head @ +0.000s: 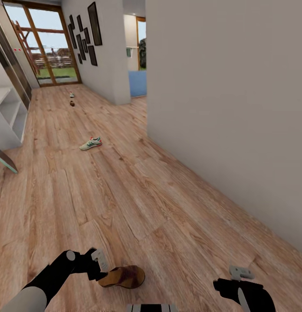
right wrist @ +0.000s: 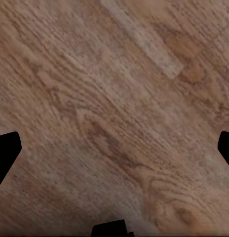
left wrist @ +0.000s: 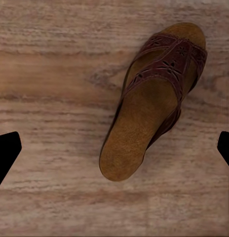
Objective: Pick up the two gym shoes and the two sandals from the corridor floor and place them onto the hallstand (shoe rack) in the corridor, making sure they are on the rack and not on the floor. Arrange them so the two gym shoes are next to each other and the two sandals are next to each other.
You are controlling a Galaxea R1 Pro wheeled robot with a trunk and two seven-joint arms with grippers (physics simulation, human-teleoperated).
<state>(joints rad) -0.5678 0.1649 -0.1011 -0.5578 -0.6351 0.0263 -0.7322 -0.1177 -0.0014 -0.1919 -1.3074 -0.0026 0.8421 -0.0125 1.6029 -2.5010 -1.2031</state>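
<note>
We see our left gripper [left wrist: 114, 148] spread wide above a brown sandal [left wrist: 154, 98] lying flat on the corridor floor [head: 138, 195], toe toward our right. Our right gripper [right wrist: 114, 148] is spread too.

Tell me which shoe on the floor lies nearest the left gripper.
The brown sandal beside the left gripper; the gym shoe and two other shoes lie farther down the corridor.

1. No readable text, label, brand, number or sign appears in any view.
2. The framed pictures [head: 83, 37] on the corridor wall are too dark and small to read.
</note>
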